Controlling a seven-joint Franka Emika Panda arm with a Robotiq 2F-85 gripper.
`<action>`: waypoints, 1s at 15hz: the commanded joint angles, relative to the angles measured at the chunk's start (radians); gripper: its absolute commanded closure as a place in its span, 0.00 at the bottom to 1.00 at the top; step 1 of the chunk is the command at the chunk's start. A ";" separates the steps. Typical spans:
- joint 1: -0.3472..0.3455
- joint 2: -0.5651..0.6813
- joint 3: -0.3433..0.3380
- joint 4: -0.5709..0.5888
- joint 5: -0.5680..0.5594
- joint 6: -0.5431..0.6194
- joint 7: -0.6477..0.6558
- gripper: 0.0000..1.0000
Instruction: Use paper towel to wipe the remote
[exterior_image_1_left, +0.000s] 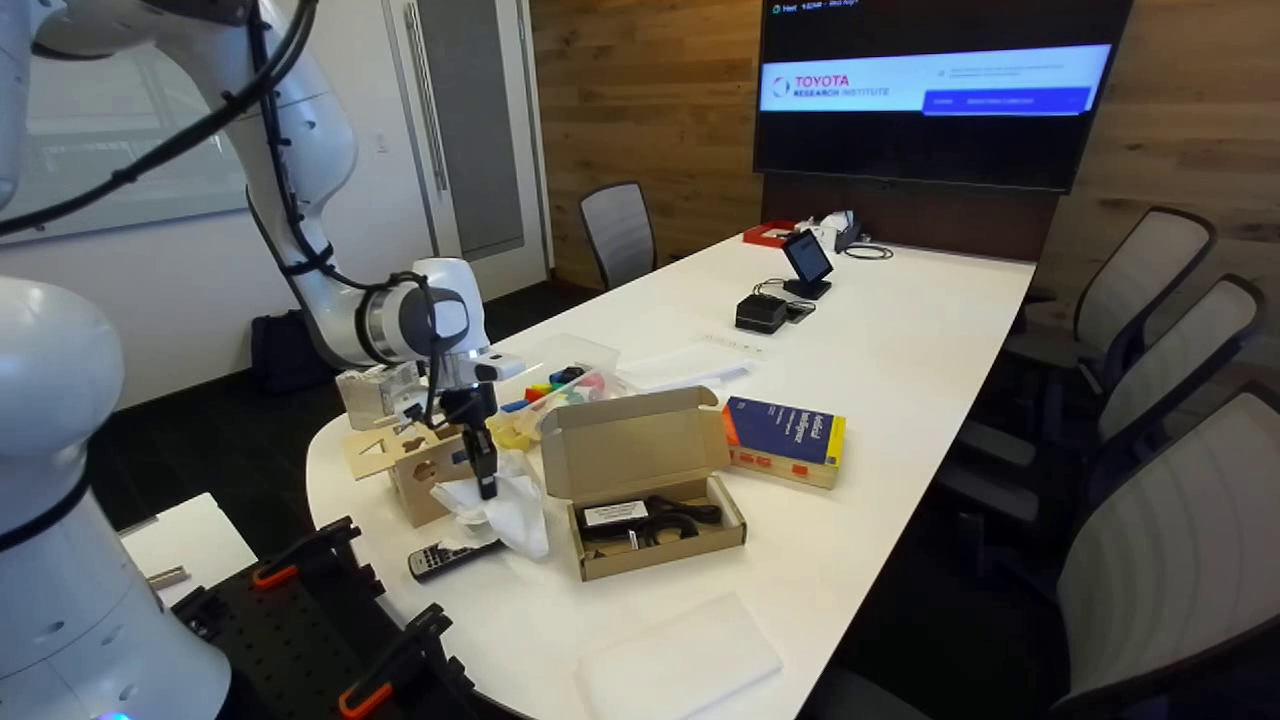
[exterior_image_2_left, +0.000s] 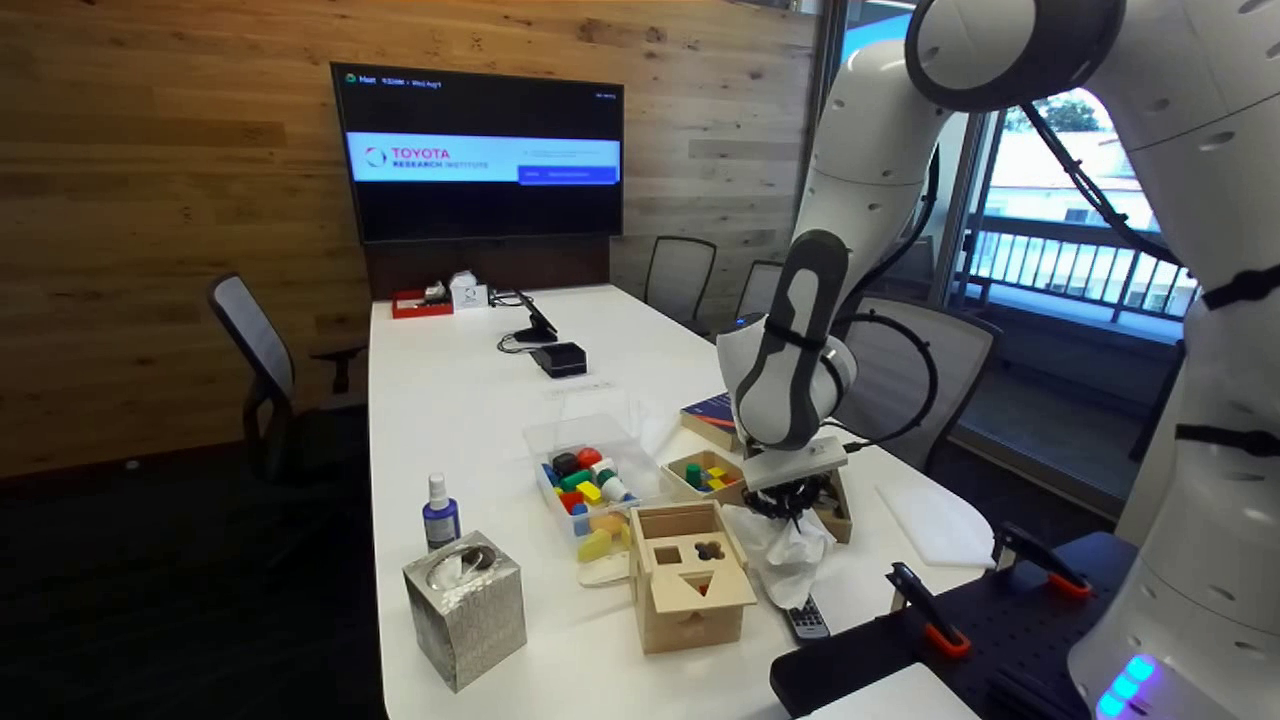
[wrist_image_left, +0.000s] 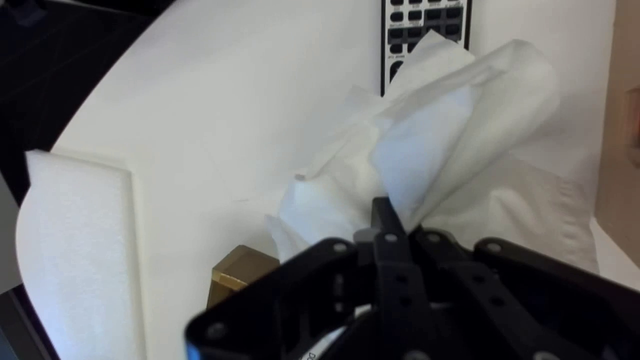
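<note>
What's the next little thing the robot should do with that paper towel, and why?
I'd say it should gently slide the paper towel along the remote toward the uncovered end. The gripper looks closed on the towel, and in the wrist view the towel covers only part of the remote, so the bare part likely needs wiping.

In an exterior view: wood wall (exterior_image_1_left: 640, 100) top centre, lit screen (exterior_image_1_left: 940, 150) upper right, door (exterior_image_1_left: 470, 130) upper left, chairs (exterior_image_1_left: 1180, 560) right, dark floor (exterior_image_1_left: 190, 450) left, counter (exterior_image_1_left: 900, 340) middle. In an exterior view: daylit window (exterior_image_2_left: 1020, 180) upper right.
</note>
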 joint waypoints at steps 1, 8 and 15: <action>-0.082 -0.163 0.084 -0.081 -0.015 -0.084 -0.019 1.00; -0.418 -0.187 0.409 -0.075 0.172 -0.171 -0.245 1.00; -0.554 -0.115 0.485 -0.018 0.328 -0.338 -0.395 1.00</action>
